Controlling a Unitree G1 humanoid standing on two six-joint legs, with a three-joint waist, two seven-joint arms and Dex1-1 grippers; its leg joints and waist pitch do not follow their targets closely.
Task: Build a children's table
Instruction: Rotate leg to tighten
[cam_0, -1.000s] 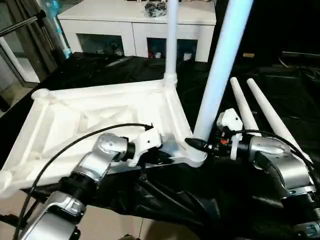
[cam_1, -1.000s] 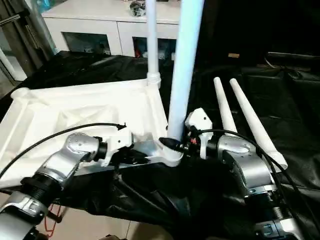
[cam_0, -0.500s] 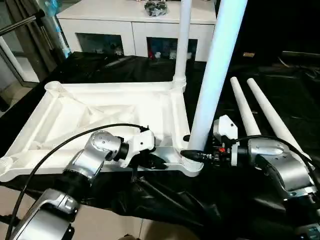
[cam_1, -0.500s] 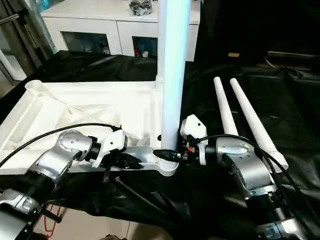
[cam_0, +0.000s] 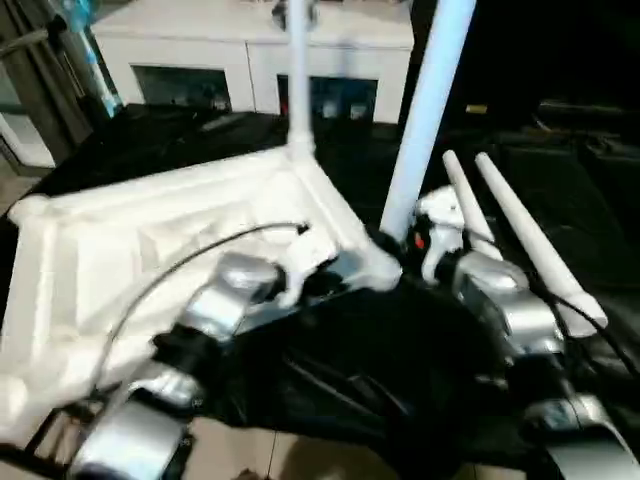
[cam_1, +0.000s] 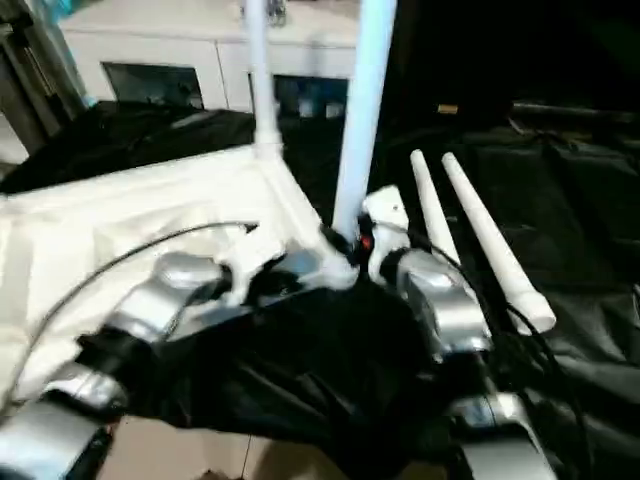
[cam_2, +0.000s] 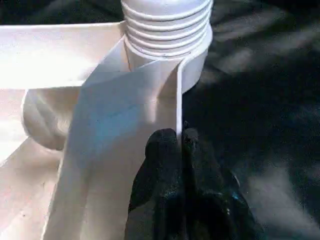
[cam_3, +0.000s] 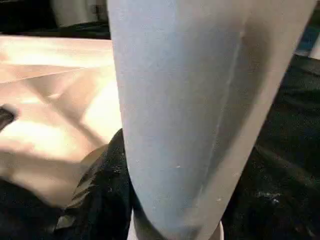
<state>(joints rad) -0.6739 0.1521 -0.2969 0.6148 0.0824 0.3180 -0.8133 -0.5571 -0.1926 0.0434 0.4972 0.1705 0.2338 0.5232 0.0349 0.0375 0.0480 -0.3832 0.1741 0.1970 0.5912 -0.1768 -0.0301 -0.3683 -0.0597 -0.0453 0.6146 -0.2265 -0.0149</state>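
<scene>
The white tabletop (cam_0: 150, 230) lies underside up on black cloth. Two white legs stand in its right-hand sockets: the far leg (cam_0: 297, 90) and the near leg (cam_0: 420, 120). My left gripper (cam_0: 325, 285) is shut on the tabletop's thin near rim, close to the corner socket; in the left wrist view its black fingertips (cam_2: 167, 150) pinch that rim below the ribbed leg base (cam_2: 167, 25). My right gripper (cam_0: 400, 245) is shut on the near leg's (cam_3: 190, 100) lower end, one black finger (cam_3: 100, 190) beside it.
Two loose white legs (cam_0: 525, 240) lie side by side on the black cloth (cam_0: 400, 360) at the right. A white cabinet (cam_0: 250, 40) with glass doors stands behind the work. Pale floor (cam_0: 250, 455) shows at the cloth's near edge.
The tabletop has swung with both grippers holding on: its far leg now stands further left. The view itself has also shifted.
</scene>
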